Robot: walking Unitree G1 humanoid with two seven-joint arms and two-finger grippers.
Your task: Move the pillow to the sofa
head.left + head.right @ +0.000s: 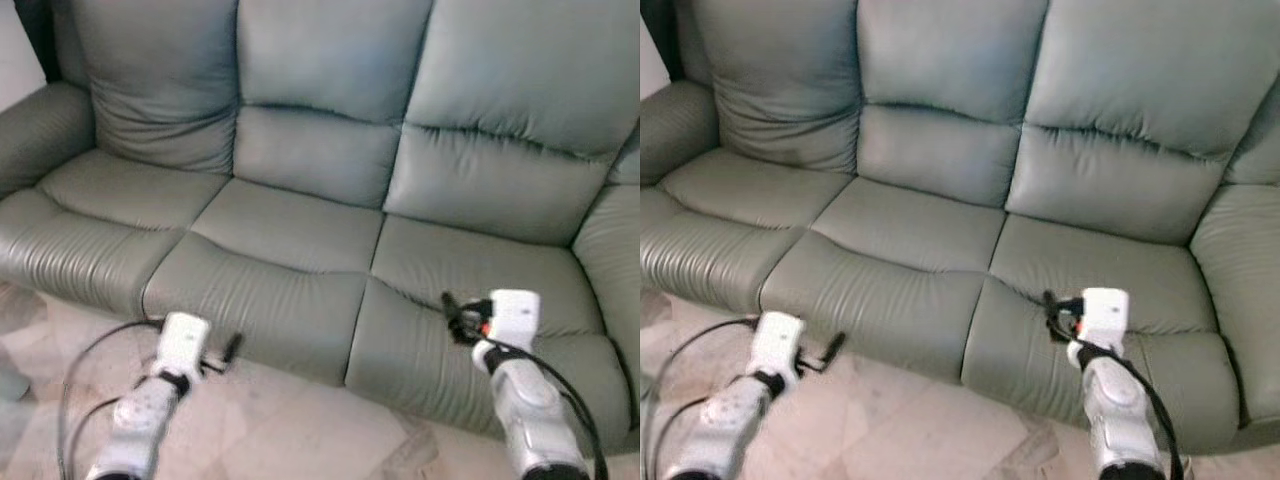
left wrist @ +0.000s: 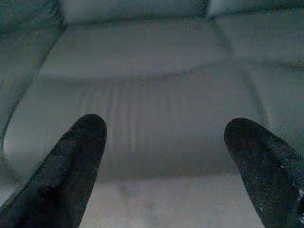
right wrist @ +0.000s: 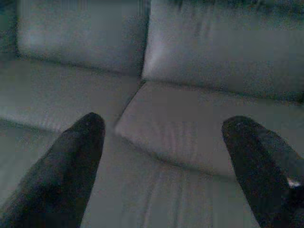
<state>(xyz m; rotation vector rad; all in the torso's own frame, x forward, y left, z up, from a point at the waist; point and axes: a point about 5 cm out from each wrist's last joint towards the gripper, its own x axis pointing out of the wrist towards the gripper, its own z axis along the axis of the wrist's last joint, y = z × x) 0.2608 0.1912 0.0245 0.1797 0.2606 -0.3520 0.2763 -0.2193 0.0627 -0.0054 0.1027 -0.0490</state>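
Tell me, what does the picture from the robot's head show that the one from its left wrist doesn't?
The left eye view alone takes in the whole grey sofa with its three back cushions, both silver arms, the right gripper over the right seat cushion, and the pale tiled floor. The left wrist view alone gives a close look along the left gripper, its two black fingers spread wide apart with nothing between them. Both share the sofa's seat cushions and its front edge.
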